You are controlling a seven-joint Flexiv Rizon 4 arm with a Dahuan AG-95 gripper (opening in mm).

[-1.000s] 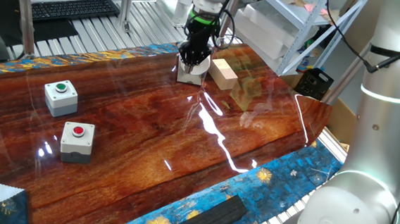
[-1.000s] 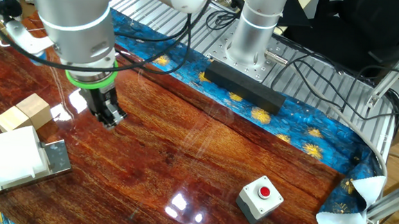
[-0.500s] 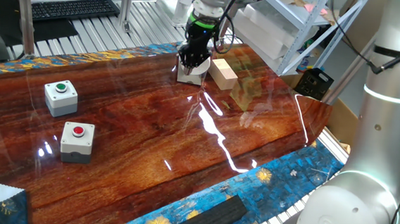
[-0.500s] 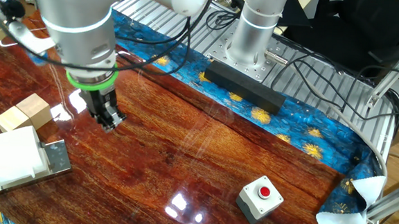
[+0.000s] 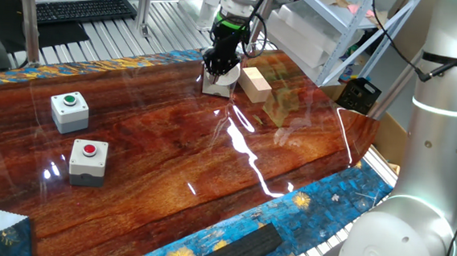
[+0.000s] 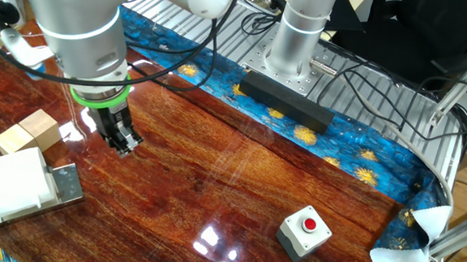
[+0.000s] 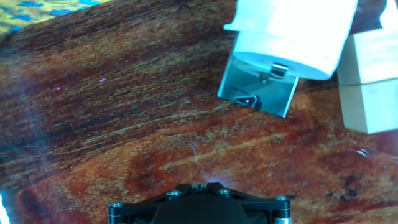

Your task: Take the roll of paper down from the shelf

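**Hovering gripper by the roll, nothing held**

Hanging above the wooden table [image 6: 239,180], the gripper [image 6: 125,143] points down with its fingertips close together, a narrow gap at most, nothing between them, not touching the table. The hand view shows the gripper's black base at the bottom edge; the fingertips show at the bottom middle of that frame.

The roll of paper [image 7: 292,31] sits on the shelf [image 7: 260,87], whose front is a shiny metal plate; a small metal stub shows under the roll. In the other fixed view the roll of paper [image 6: 11,184] lies beside and below-left of the gripper, apart from it. In one fixed view the gripper [image 5: 219,66] partly covers the roll.

Counts: one roll, one shelf. Two pale wooden blocks [image 6: 29,131] just beside the roll, touching or nearly so. Two button boxes well apart from the roll: one green-topped [image 5: 69,110], one red-topped [image 5: 87,159]. One black bar [image 6: 284,101] on the blue cloth past the table edge.
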